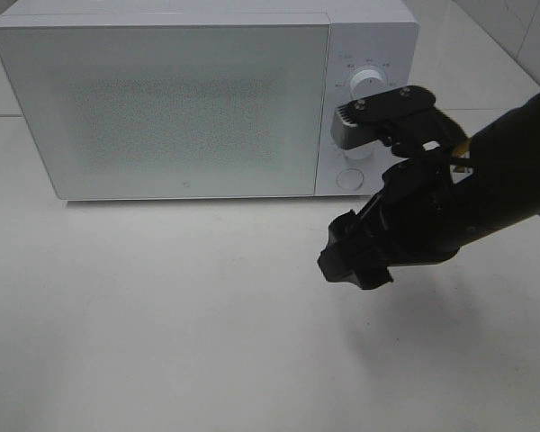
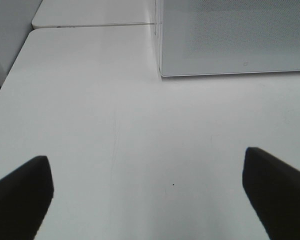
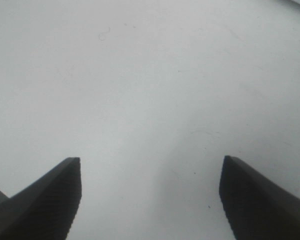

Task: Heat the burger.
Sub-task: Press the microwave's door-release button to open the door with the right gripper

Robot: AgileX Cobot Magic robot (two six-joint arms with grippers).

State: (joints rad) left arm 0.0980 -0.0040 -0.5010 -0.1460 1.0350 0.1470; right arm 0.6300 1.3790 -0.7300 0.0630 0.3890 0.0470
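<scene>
The burger is out of view in every frame. The white microwave (image 1: 162, 99) stands at the back of the table with its door shut. My right gripper (image 1: 353, 263) hangs over the table in front of the microwave's control panel, pointing down and to the left. In the right wrist view this gripper (image 3: 150, 195) is open, with only bare white table between its fingers. The left gripper (image 2: 147, 190) is open too, low over the table, with a lower corner of the microwave (image 2: 230, 35) ahead of it. The exterior high view does not show the left arm.
The control panel carries two white knobs (image 1: 366, 81) and a round button (image 1: 348, 178), partly covered by the right arm's wrist. The white table (image 1: 162, 315) spreads in front of the microwave. A table seam (image 2: 90, 25) runs behind the microwave's corner.
</scene>
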